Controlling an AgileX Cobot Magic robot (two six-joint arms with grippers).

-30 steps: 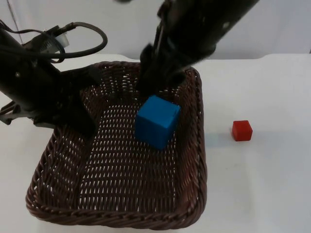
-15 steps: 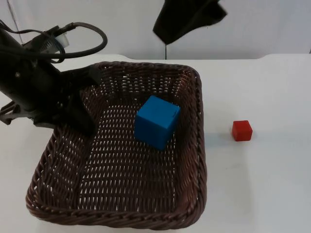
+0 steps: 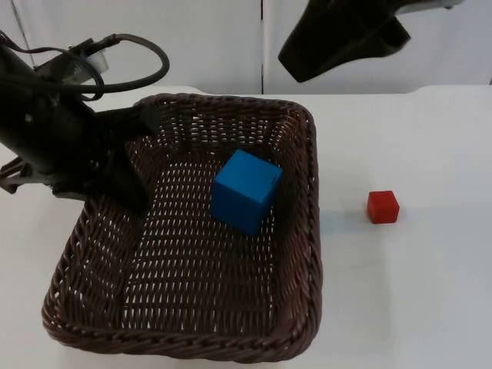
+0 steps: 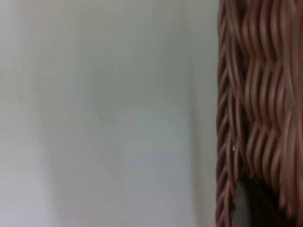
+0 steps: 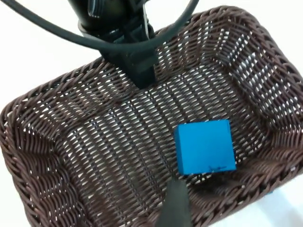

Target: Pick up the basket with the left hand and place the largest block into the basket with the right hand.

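The left gripper (image 3: 131, 192) sits at the left of the top view, its jaws clamped on the left wall of the brown wicker basket (image 3: 307, 231); in the left wrist view the woven rim (image 4: 236, 118) runs right alongside a black fingertip, with pale counter beyond it. The right gripper (image 3: 307, 65) is now high in the upper right of the top view, above the basket's far rim and holding nothing; how far its jaws stand apart cannot be told, since the right wrist view gives one black fingertip (image 5: 176, 208) and no second one. A second ago this arm reached down into the basket right behind the blue block (image 3: 246, 192); half a second ago it had already lifted to the upper middle of the frame, and it has since swung further right and away. The blue block has not shifted in that time: it rests on the basket floor, right of centre and towards the far side, tilted on the weave, free of any contact. The small red block (image 3: 382, 207) lies on the white counter (image 3: 415, 292), well to the right of the basket, where it was. By this reading, the largest block is delivered and released, and the placing step looks complete, with the right arm retreating while the left keeps the basket in hand.
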